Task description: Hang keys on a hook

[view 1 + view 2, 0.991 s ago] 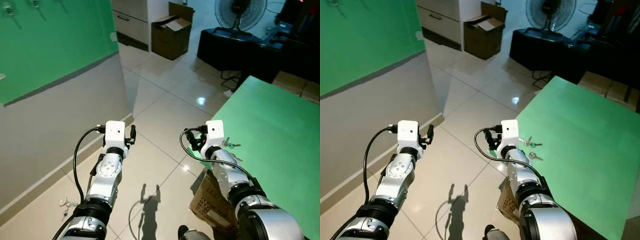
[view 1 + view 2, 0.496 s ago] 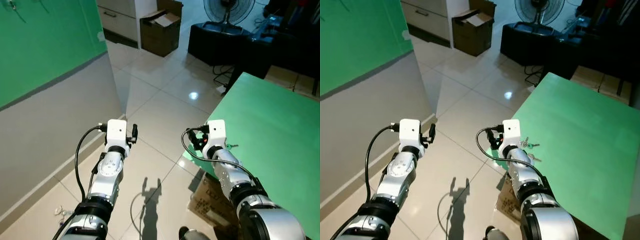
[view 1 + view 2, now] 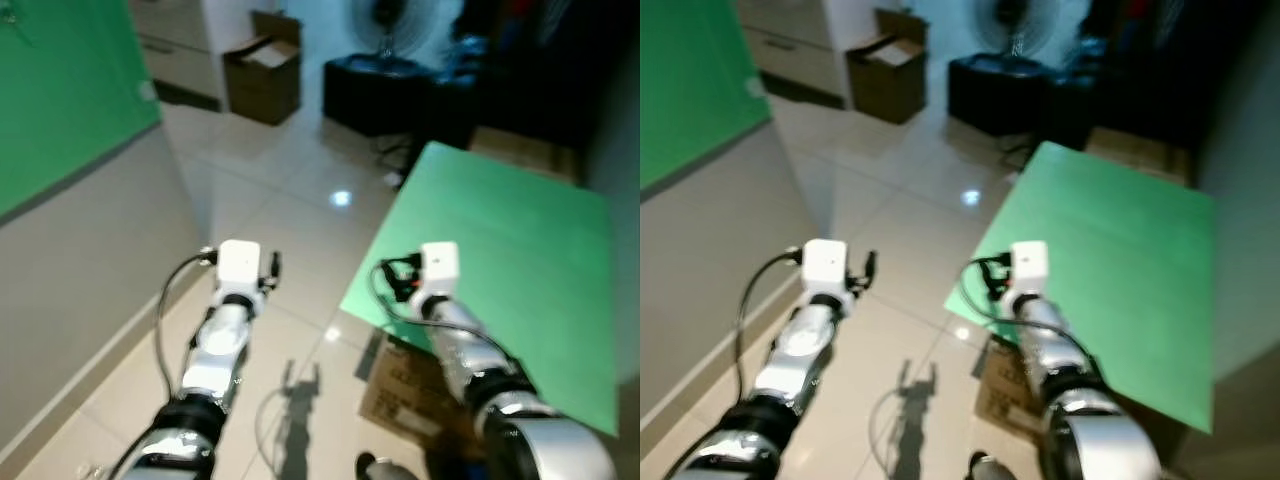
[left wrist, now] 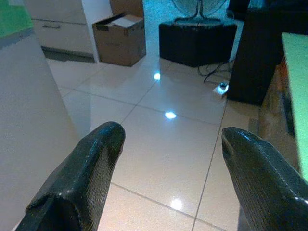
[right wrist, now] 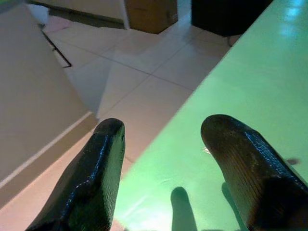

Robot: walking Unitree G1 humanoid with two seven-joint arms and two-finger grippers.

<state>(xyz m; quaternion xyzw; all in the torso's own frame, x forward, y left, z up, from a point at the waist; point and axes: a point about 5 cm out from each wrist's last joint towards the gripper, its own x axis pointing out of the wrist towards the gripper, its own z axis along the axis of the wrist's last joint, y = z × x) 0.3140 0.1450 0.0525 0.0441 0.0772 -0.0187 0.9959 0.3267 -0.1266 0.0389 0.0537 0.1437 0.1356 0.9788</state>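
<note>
Both head views are blurred. My left gripper (image 3: 268,268) is held out over the tiled floor, open with nothing between its fingers (image 4: 91,173). My right gripper (image 3: 396,276) hovers at the near left corner of the green table (image 3: 500,230). It is open and empty in the right wrist view, its fingers (image 5: 91,178) above the table's edge. The keys cannot be made out in the blur; the right wrist hides the spot beside it. The green wall panel (image 3: 60,90) stands at the left.
A grey lower wall (image 3: 80,270) runs along the left. At the back are a brown cardboard box (image 3: 262,65), a black cabinet (image 3: 385,90) with a fan (image 3: 385,25) on it, and white drawers (image 3: 170,50). Another cardboard box (image 3: 400,385) lies under the table.
The whole picture has swung and blurred, so the camera has turned right. The keys seen beside my right wrist earlier can no longer be made out. Both arms keep their pose.
</note>
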